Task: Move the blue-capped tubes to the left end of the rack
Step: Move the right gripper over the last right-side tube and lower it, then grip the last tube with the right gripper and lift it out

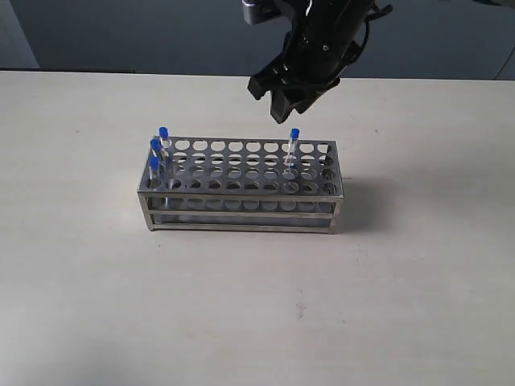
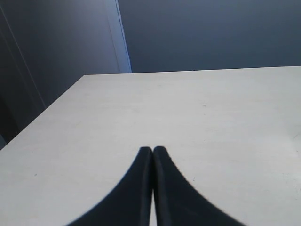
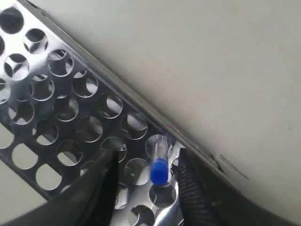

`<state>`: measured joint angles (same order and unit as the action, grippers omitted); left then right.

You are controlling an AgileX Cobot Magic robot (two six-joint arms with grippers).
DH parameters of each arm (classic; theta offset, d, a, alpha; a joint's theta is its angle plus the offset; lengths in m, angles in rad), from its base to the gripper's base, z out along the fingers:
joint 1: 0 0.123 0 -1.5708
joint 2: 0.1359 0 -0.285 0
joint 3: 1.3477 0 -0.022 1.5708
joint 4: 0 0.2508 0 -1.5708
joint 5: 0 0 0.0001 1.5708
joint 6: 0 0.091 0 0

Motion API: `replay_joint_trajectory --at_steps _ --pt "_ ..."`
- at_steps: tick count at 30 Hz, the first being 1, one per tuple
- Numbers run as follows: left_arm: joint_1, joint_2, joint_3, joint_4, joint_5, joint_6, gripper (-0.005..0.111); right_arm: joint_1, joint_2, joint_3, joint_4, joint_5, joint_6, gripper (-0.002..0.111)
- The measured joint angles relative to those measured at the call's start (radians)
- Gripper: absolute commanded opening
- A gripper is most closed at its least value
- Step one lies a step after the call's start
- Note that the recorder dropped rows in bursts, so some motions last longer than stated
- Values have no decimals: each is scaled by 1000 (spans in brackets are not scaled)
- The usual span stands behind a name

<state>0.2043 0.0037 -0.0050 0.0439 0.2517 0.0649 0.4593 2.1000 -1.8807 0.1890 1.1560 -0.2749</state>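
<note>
The steel rack [image 1: 241, 191] stands mid-table. Three blue-capped tubes [image 1: 155, 145] stand in holes at its left end. A fourth blue-capped tube [image 1: 294, 135] stands alone toward the right end, in the back rows. My right gripper [image 1: 286, 112] hangs open just above this tube. In the right wrist view the tube's blue cap [image 3: 159, 171] sits between the spread fingers [image 3: 106, 176] of the right gripper [image 3: 146, 156], touching neither. My left gripper [image 2: 152, 150] is shut on nothing over bare table and does not show in the exterior view.
The pale table [image 1: 402, 281] extends all round the rack. Its far edge [image 1: 121, 71] meets a dark wall. In the left wrist view a table corner [image 2: 87, 75] lies ahead, with a dark wall beyond it. Most rack holes [image 3: 89, 128] stand empty.
</note>
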Motion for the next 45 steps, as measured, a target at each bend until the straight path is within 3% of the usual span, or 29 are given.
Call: replay_joint_trajectory --at_steps 42,45 --pt "0 0 0 0 0 0 0 -24 72 6 4 30 7 40" --pt "0 0 0 0 0 0 0 -24 81 6 4 30 7 34"
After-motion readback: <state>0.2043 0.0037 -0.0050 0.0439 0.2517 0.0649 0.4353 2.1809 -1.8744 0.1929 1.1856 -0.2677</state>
